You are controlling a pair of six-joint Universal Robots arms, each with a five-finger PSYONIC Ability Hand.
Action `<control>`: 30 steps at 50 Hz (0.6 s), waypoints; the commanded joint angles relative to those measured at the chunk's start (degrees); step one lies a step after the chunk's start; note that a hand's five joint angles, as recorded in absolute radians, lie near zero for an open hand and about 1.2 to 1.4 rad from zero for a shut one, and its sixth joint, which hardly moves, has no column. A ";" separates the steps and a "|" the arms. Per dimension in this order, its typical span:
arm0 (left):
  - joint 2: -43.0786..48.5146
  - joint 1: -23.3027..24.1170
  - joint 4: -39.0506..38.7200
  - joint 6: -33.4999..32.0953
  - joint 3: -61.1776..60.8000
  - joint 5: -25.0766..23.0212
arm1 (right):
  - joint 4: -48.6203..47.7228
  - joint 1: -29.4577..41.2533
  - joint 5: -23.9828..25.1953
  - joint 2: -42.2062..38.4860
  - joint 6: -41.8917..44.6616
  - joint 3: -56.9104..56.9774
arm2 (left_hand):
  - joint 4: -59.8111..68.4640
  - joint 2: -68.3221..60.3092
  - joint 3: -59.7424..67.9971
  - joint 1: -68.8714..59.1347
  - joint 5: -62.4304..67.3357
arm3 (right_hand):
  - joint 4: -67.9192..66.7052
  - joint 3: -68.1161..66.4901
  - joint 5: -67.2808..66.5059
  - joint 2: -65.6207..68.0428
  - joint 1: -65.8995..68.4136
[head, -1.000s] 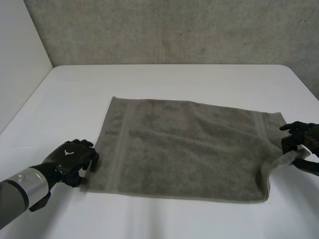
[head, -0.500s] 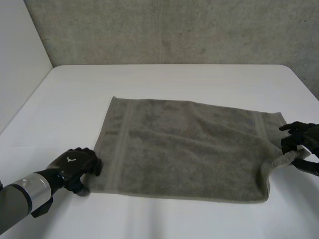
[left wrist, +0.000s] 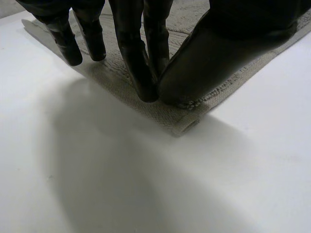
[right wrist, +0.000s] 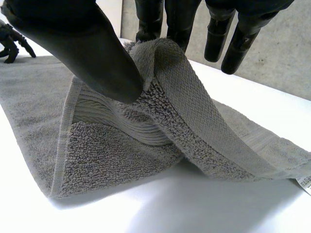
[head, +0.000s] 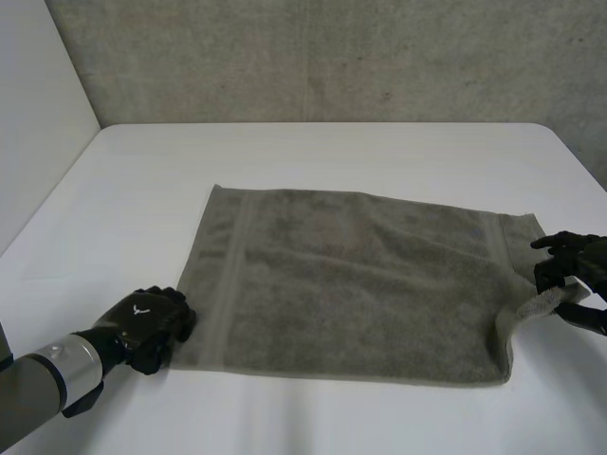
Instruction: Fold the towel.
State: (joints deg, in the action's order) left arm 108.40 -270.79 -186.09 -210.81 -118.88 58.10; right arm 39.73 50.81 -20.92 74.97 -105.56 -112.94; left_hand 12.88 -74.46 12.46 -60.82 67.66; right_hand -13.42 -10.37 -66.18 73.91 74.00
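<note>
A grey-brown towel point(head: 360, 275) lies spread flat on the white table point(head: 332, 152). My left hand point(head: 147, 327) rests at its near left corner. In the left wrist view the thumb point(left wrist: 214, 63) and fingers point(left wrist: 138, 73) meet on the corner of the towel point(left wrist: 189, 119), pinching it against the table. My right hand point(head: 574, 270) holds the middle of the towel's right edge, lifted a little off the table. In the right wrist view the thumb point(right wrist: 87, 48) presses a raised fold of the towel point(right wrist: 194, 121) against the fingers point(right wrist: 177, 17).
A concrete wall stands behind the table's far edge and a pale wall is at the left. Bare table surrounds the towel on all sides. The right hand sits near the table's right edge. The left hand point(right wrist: 9, 41) appears far off in the right wrist view.
My left hand has slid down along the towel's left edge to the near corner and closed its fingers there. The right hand has kept its hold without moving.
</note>
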 commanded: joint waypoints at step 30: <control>-8.38 1.49 0.81 4.88 -0.39 -0.88 | 0.18 -0.19 0.00 0.09 0.00 0.00 | -2.88 -1.90 -2.46 -15.53 -1.31 | 3.42 0.37 -3.82 6.09 6.00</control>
State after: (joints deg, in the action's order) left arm 99.79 -270.15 -185.41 -205.58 -119.15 57.37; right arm 39.90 50.72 -20.92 75.05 -105.59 -112.95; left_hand 12.88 -74.45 12.46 -60.82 67.60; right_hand -13.42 -10.37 -66.18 73.91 74.00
